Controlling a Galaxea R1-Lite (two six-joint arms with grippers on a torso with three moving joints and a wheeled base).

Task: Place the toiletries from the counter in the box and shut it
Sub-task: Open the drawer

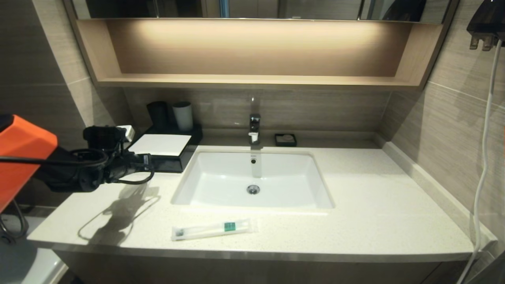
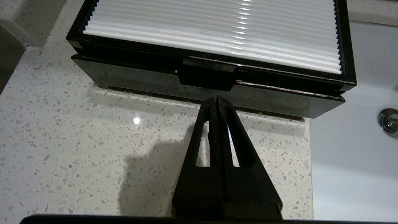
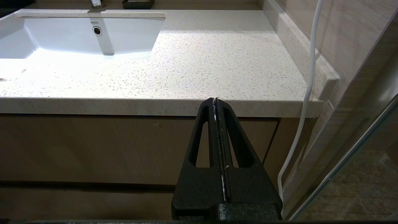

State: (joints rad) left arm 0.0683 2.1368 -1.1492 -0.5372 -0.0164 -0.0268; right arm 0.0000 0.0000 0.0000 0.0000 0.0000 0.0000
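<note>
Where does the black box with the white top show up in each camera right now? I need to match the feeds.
Head view: the box sits on the counter left of the basin, just ahead of the left gripper.
Left wrist view: box fills the top, drawer front facing the shut left gripper.
Right wrist view: just its dark corner, at the top left edge.
Shared landmark: the basin.

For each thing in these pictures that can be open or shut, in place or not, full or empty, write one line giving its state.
box: drawer shut, or very nearly.
toothbrush packet: flat on the counter in front of the basin, not boxed.
left gripper: shut, empty, at the drawer front.
right gripper: shut, empty, higher than the counter edge.
basin: empty, no water.
</note>
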